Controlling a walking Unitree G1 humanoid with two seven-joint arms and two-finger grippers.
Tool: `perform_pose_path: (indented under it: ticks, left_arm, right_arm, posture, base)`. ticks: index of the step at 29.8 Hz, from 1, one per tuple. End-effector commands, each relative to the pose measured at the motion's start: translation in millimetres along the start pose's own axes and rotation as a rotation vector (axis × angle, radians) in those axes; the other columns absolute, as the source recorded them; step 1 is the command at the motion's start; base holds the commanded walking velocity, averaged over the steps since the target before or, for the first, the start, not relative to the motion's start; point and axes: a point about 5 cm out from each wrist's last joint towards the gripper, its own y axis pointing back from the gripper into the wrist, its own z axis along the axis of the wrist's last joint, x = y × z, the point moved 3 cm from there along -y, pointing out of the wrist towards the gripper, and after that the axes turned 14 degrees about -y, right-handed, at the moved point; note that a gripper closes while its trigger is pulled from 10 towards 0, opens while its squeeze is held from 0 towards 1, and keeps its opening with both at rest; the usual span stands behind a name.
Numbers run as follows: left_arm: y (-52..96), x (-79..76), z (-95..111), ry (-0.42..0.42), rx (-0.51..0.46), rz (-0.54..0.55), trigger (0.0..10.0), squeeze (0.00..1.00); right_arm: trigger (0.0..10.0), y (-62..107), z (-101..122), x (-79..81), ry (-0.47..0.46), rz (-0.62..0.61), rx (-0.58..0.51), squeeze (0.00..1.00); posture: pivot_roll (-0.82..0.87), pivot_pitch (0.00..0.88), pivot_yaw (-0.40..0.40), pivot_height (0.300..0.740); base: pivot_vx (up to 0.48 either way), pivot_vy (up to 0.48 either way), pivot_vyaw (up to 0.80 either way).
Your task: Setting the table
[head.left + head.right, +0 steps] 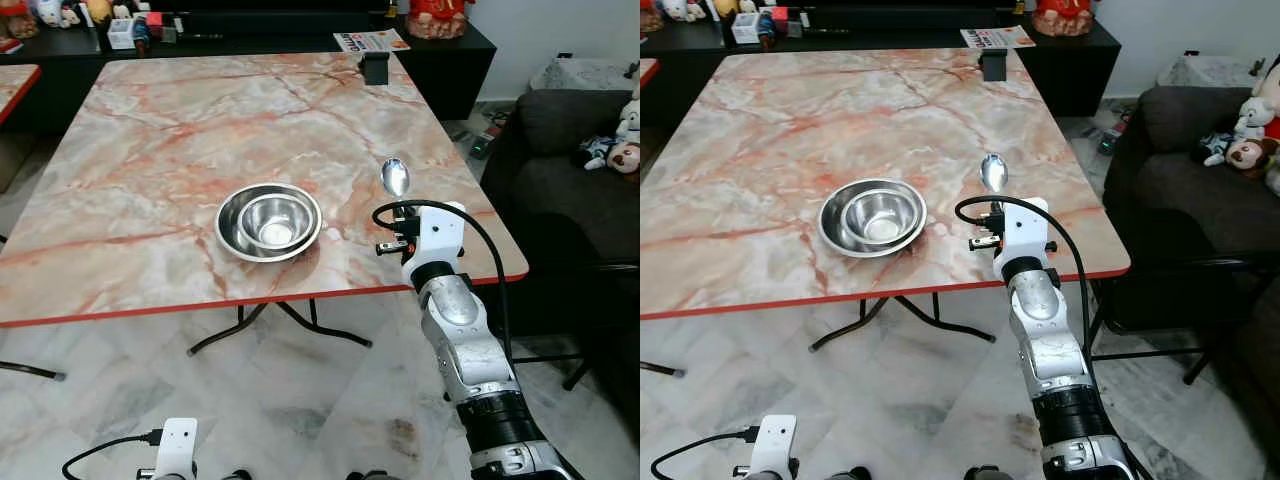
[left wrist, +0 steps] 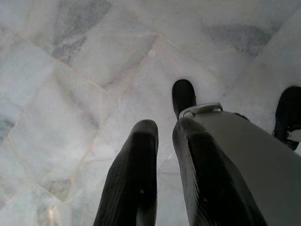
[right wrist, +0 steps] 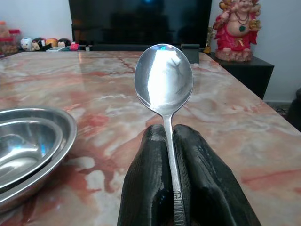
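Observation:
A steel spoon (image 1: 395, 177) sticks forward out of my right gripper (image 3: 169, 141), which is shut on its handle; the bowl of the spoon (image 3: 163, 77) points away over the marble table (image 1: 200, 120). The gripper hovers above the table's near right part, to the right of two nested steel bowls (image 1: 269, 221). In the right wrist view the nested bowls (image 3: 28, 146) lie beside the spoon. My left gripper (image 2: 164, 134) hangs low over the floor with its two black fingers (image 2: 134, 174) close together and nothing between them.
A small black holder (image 1: 375, 67) stands at the table's far right edge. A dark cabinet (image 1: 440, 55) with a red figurine (image 3: 237, 30) runs behind it. A dark sofa (image 1: 570, 160) with soft toys sits to the right. Marble floor tiles (image 2: 70, 70) lie below.

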Motion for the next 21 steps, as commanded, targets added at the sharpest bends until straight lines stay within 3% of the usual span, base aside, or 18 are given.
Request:
perform_pose_path:
  ticks: [1,3,15,21]
  left_arm:
    - [1.0,-0.4,-7.3,0.008,0.02,0.003,10.0,0.0]
    - [0.8,0.3,-6.4,0.007,0.018,0.006,10.0,0.0]
    - [0.5,-0.1,-4.2,0.007,0.013,0.0,10.0,0.0]
    - [0.3,-0.8,-3.0,0.012,0.011,-0.002,10.0,0.0]
  right_arm:
    - [10.0,0.4,-0.4,1.4,0.003,0.006,0.004,0.0]
    - [10.0,0.6,-1.2,0.9,-0.038,-0.007,0.004,0.0]
    - [10.0,-1.1,-0.2,-1.5,-0.023,-0.02,0.004,0.0]
    - [10.0,-2.1,1.5,-2.5,-0.028,-0.023,-0.003,0.0]
  posture:
    - [-0.07,0.16,-0.025,0.74]
    - [-0.07,0.16,-0.025,0.74]
    - [-0.07,0.153,-0.026,0.74]
    - [-0.07,0.15,-0.027,0.74]
  base:
    - [0.0,0.0,0.58]
    - [0.0,0.0,0.22]
    - [0.0,0.0,0.0]
    - [0.259,0.0,0.0]
